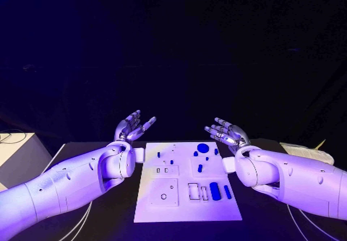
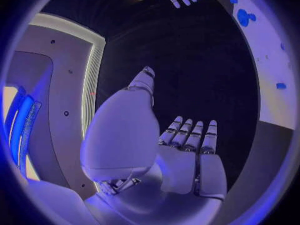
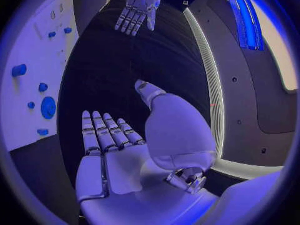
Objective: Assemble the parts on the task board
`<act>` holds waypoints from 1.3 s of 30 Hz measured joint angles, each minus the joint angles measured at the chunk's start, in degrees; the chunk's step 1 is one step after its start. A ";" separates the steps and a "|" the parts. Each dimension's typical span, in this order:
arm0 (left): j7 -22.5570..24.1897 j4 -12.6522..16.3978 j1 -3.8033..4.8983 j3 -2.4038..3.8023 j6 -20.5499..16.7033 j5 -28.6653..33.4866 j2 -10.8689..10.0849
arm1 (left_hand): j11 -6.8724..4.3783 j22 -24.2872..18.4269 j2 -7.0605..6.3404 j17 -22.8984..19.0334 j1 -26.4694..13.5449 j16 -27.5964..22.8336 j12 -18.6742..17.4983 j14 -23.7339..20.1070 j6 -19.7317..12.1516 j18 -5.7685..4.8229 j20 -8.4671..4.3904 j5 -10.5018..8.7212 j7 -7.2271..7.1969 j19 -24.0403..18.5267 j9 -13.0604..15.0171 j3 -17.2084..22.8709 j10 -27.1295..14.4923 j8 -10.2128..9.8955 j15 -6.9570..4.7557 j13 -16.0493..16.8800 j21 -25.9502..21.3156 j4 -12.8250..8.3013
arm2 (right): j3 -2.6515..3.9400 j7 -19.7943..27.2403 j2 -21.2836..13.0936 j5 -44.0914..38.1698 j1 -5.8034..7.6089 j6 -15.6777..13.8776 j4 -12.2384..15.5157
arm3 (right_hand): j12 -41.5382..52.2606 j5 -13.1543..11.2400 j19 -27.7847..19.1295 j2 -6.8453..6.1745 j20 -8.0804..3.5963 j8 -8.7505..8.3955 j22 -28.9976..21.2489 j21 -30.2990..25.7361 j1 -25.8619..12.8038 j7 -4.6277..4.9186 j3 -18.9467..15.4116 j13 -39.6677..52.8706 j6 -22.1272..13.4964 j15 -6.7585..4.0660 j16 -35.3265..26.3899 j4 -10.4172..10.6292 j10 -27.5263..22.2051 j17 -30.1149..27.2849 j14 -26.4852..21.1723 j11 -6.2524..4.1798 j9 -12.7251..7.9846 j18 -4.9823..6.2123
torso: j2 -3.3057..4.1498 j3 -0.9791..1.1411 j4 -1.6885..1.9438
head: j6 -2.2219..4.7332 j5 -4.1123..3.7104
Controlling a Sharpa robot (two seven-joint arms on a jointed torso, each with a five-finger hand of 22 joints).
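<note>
Left hand [image 1: 134,125] raised beside task board's far-left corner, fingers spread, palm bare. Right hand [image 1: 227,133] mirrors at far-right corner, fingers apart, holding nothing. Task board [image 1: 163,211] flat on dark surface [image 1: 108,221] between arms. Blue parts [image 1: 214,190] on board's right half; some perhaps seated in slots, hard to tell.

White arms [image 1: 65,183], silver hands [image 1: 134,126], segmented fingers [image 1: 148,123]

No text, label, brand, number or sign could be read on the white rectangular task board [image 1: 186,201] or elsewhere.
</note>
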 measured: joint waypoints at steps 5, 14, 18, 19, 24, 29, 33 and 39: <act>-0.29 -1.44 -0.02 0.39 3.06 -0.70 0.60 | 0.41 0.35 1.09 0.44 1.77 0.62 0.45 1.71 2.03 0.09 0.64 0.00 0.13 1.55 0.50 0.89 2.50 0.69 1.41 0.31 0.72 0.85 | -1.17 -2.23 0.52 -1.30 1.23 5.20 -1.85 | 0.24 0.00 0.79 -0.17 0.13 0.66 0.07 0.00 2.55 0.22 0.80 0.14 2.69 0.08 0.16 -0.80 1.61 0.18 1.55 0.04 0.44 0.86 | 0.00 0.00 0.00 | 0.00 0.00; -0.71 1.70 -0.18 0.37 7.45 -2.22 -3.62 | 2.60 2.04 4.69 3.29 3.83 4.83 2.35 18.24 14.81 3.71 0.69 -0.90 1.03 16.35 3.63 6.03 19.61 4.85 0.94 1.32 5.51 0.50 | -1.31 -3.88 -0.39 -16.31 3.63 8.22 -7.03 | 2.36 -1.63 15.62 -1.16 0.06 4.71 1.36 3.35 6.81 1.44 2.69 1.14 18.96 -2.40 4.55 -3.84 19.16 2.43 19.71 -1.68 2.93 3.56 | 1.15 -0.02 0.07 | -0.90 -0.53; -0.92 4.47 -0.21 0.40 8.61 -2.97 -4.98 | 2.28 2.74 5.13 4.93 4.26 7.37 3.03 27.64 22.05 5.01 0.48 -1.12 1.98 24.87 5.07 8.35 29.40 7.07 -0.34 1.73 8.48 0.35 | -1.42 -4.35 -0.15 -25.58 4.11 8.22 -7.34 | 2.43 -2.14 23.50 -2.06 -0.86 6.53 1.73 5.32 7.71 2.67 4.66 1.34 26.94 -4.36 6.64 -4.89 27.84 3.42 28.10 -3.26 3.98 4.44 | 1.96 -0.10 0.36 | -0.97 -1.04; -1.00 5.30 -0.21 0.61 8.93 -3.18 -5.53 | 2.07 2.90 5.13 5.40 4.26 8.07 3.15 29.84 23.55 5.83 0.31 -1.16 2.21 26.82 5.28 8.94 31.44 7.50 -0.76 1.79 9.21 0.32 | -1.42 -4.57 -0.10 -28.42 4.46 8.22 -7.51 | 2.66 -2.15 25.38 -2.26 -1.29 6.91 1.85 5.92 7.91 2.93 5.33 1.39 28.54 -4.93 7.21 -5.02 29.78 3.69 30.11 -3.69 4.17 4.44 | 2.15 -0.13 0.44 | -0.97 -1.14; -1.30 8.55 -0.14 1.67 9.88 -3.76 -7.94 | 1.04 3.63 5.13 7.89 4.26 11.36 3.14 38.64 29.04 6.21 -0.84 -1.20 3.15 34.70 5.95 11.82 39.29 8.96 -2.64 2.01 12.39 0.21 | -1.27 -5.79 -0.06 -38.84 6.09 8.16 -8.41 | 2.66 -2.35 34.29 -3.04 -4.04 7.97 3.11 9.75 8.69 4.29 7.36 1.46 34.62 -7.87 10.21 -5.93 37.68 5.59 39.83 -5.58 4.87 5.29 | 3.43 -0.36 1.15 | -0.63 -1.88; -1.56 12.62 -0.17 2.59 10.78 -4.07 -10.15 | 0.41 3.97 5.13 9.57 4.26 13.30 3.14 43.26 31.75 7.12 -1.73 -1.38 3.90 39.05 6.09 13.59 43.41 9.33 -3.75 2.08 14.26 0.03 | -1.20 -8.02 -0.17 -48.11 7.34 8.14 -8.46 | 2.58 -1.78 43.15 -3.41 -7.60 8.41 6.35 16.55 9.03 3.81 7.04 1.58 38.69 -11.17 15.00 -6.56 43.74 9.16 50.52 -7.51 5.10 5.30 | 4.65 -0.62 1.86 | -0.34 -2.74; -1.72 15.55 -0.17 3.15 11.35 -4.19 -11.91 | -0.01 4.22 4.79 11.01 4.10 14.44 3.14 46.05 33.77 7.12 -2.43 -1.38 4.31 42.19 6.14 15.38 46.26 9.78 -4.47 2.08 15.61 -0.02 | -1.06 -11.04 -0.36 -55.36 8.18 8.50 -7.95 | 2.27 -0.73 48.95 -4.33 -9.87 8.41 10.07 23.10 8.10 2.47 7.16 1.82 40.82 -13.21 24.07 -6.78 47.71 15.80 56.85 -9.17 5.34 5.30 | 5.81 -0.82 2.47 | -0.03 -3.54; -1.93 18.87 -0.19 3.81 11.93 -4.27 -13.76 | 0.01 5.31 3.60 12.99 3.91 16.03 2.44 45.92 33.86 7.10 -3.29 -1.59 4.39 45.11 5.79 16.05 45.98 9.44 -4.64 2.08 18.19 -0.26 | -1.03 -17.50 0.07 -67.25 8.51 10.32 -7.25 | 2.18 0.22 56.70 -6.34 -11.46 8.39 26.61 40.08 6.10 1.35 9.28 2.48 43.06 -14.62 48.84 -5.74 50.46 38.06 61.21 -10.56 6.63 4.77 | 7.24 -1.15 3.18 | 0.39 -4.43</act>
